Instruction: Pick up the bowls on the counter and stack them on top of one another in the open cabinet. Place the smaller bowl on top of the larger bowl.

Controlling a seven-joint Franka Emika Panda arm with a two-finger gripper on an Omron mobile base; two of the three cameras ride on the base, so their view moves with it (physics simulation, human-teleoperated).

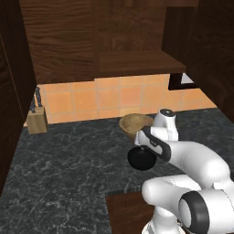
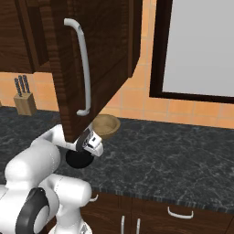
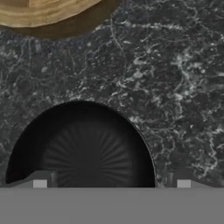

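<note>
White and bent at the elbow, the arm reached forward and down over the table (image 1: 64,155), with the tool (image 3: 111,186) pointed at the stone. Its two tips stood wide apart, grasping nothing. The smaller bowl (image 3: 83,144) lay directly below the tool, between the tips, on the table. The larger bowl (image 1: 133,122) sat just beyond the tool, near the black one but apart from it. The open cabinet (image 1: 137,61) hung above the tool, with its shelf board bare.
</note>
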